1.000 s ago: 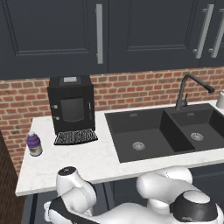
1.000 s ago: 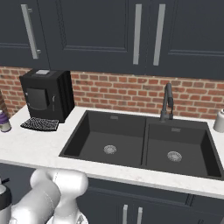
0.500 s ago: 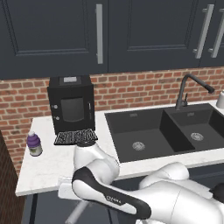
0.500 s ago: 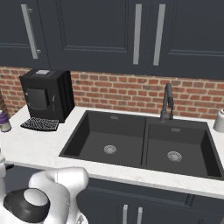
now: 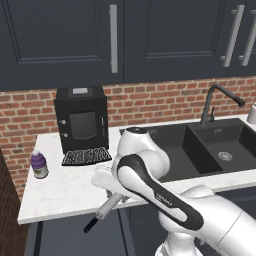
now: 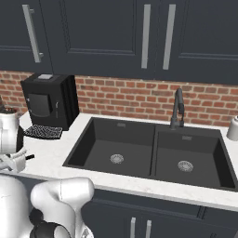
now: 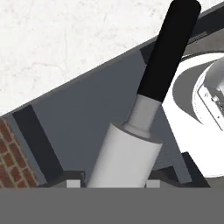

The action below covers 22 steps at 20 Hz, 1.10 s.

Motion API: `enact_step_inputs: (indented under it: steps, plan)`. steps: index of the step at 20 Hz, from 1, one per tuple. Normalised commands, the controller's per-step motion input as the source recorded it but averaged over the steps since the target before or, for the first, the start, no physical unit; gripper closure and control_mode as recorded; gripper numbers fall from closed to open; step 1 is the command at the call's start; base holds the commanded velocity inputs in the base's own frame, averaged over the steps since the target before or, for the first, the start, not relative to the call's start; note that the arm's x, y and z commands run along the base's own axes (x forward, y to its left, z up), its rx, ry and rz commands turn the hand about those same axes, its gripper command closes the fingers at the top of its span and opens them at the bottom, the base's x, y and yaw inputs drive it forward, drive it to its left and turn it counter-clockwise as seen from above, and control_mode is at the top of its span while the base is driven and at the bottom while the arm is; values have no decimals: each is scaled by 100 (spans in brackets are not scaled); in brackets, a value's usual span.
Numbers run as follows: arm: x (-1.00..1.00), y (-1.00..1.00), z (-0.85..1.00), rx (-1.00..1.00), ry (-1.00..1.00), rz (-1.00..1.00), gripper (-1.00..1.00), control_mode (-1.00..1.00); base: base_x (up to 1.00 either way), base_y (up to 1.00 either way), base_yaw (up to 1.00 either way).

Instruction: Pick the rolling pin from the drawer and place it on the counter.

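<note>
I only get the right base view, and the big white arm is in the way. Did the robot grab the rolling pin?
Observer: Yes. In the hand view the slim white-grey rolling pin with black handles sits gripped in the gripper.
Operator: Is it on the counter yet?
Observer: Not yet. The left base view shows it tilted at the front edge of the white marbled counter, one black handle pointing below the edge.
Operator: What else is over there?
Observer: A small purple-labelled bottle stands left of the black coffee machine.

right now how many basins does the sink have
2: the left basin nearer the coffee machine, the right basin below the faucet.
</note>
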Motion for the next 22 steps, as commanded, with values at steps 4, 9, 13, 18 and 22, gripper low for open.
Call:
enact_step_inputs:
  steps: [4,9,13,18,22]
  plan:
    - [100,-52,49,4,0,-12,100,-100,0,0,0]
    - [100,-25,7,0,0,-3,100,-100,0,0,0]
    - [100,-9,0,-3,0,0,100,-100,0,0,0]
    - [84,0,0,-4,14,-4,100,-100,0,0,0]
    - [68,0,-7,-2,22,-1,100,-100,0,0,0]
